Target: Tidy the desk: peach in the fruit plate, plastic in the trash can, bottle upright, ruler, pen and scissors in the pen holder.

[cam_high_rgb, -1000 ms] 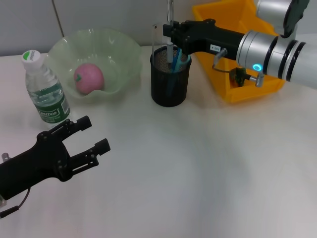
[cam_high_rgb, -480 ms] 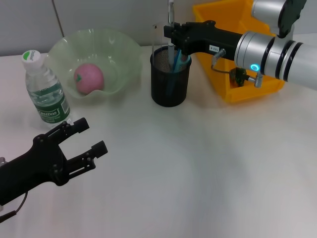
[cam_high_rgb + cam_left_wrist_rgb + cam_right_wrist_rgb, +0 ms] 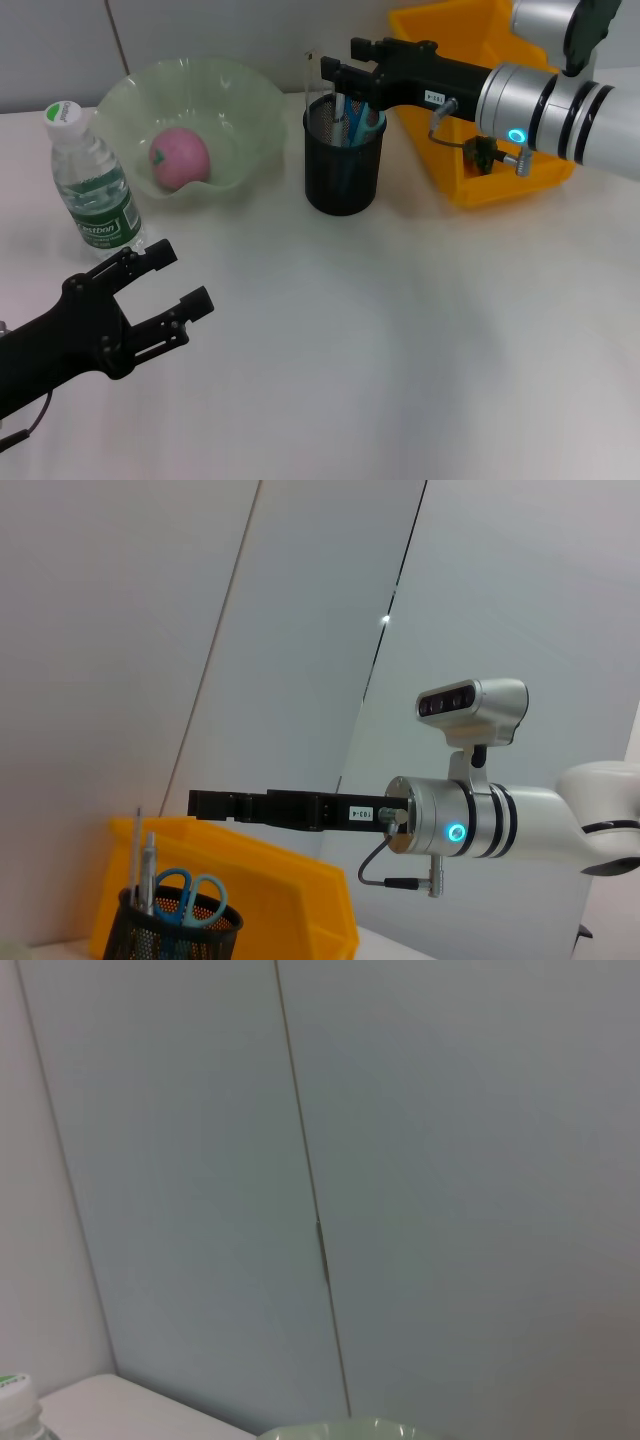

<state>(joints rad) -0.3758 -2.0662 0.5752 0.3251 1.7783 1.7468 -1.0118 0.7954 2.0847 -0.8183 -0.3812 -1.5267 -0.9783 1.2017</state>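
1. The pink round peach (image 3: 180,157) is lying inside the pale green translucent fruit plate (image 3: 262,112) at the back left of the white desk (image 3: 400,340); this part of the task is reading as done
2. The clear plastic water bottle (image 3: 92,190) with a white cap and green label is standing upright just in front of and left of the fruit plate, so the bottle step is also appearing complete
3. The black mesh cylindrical pen holder (image 3: 343,170) is sitting between the fruit plate and the yellow plastic trash can (image 3: 470,40); blue-handled scissors (image 3: 362,122), a slim silver-grey pen (image 3: 339,108) and a clear flat ruler (image 3: 311,72) are all standing in it
4. The right gripper (image 3: 340,72) is hovering directly over the holder's mouth; its jaws are parted and carrying nothing, which suggests the last stationery item is already in
5. The left wrist view is showing the same holder with scissors (image 3: 190,892) and thin upright items, the right arm stretched level above
6. The left gripper (image 3: 170,275) is hanging over bare desk at the near left, jaws spread wide and holding nothing, well apart from the bottle
7. No loose plastic scrap is visible on the desk; a green one is lying in the trash can, visible just below the right arm
8. Judged overall, every visible item is in place and little more than withdrawing the arms is remaining
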